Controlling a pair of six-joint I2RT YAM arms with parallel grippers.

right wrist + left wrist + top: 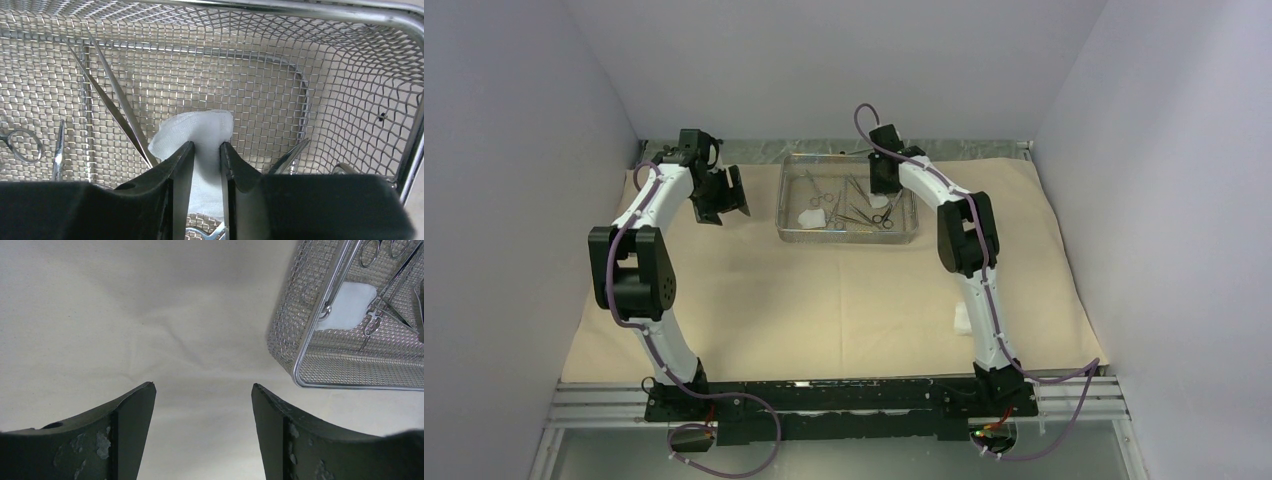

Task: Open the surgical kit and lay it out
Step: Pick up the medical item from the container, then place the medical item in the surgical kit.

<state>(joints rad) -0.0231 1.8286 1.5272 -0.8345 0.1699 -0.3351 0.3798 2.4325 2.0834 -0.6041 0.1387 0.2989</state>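
Note:
The tan wrap sheet (824, 300) lies spread flat over the table. The steel wire-mesh tray (782, 200) stands on it at the back middle, holding ring-handled clamps (882, 217), tweezers (854, 190) and a white gauze pad (811, 216). My right gripper (882, 188) reaches down into the tray's right part. In the right wrist view it (206, 145) is shut on a white gauze pad (200, 130), with tweezers (112, 100) lying to the left. My left gripper (721, 205) hangs open and empty above the sheet, left of the tray (350, 386).
Another white gauze pad (962, 318) lies on the sheet beside the right arm's lower link. White walls close in the left, right and back. A metal rail (824, 395) runs along the near edge.

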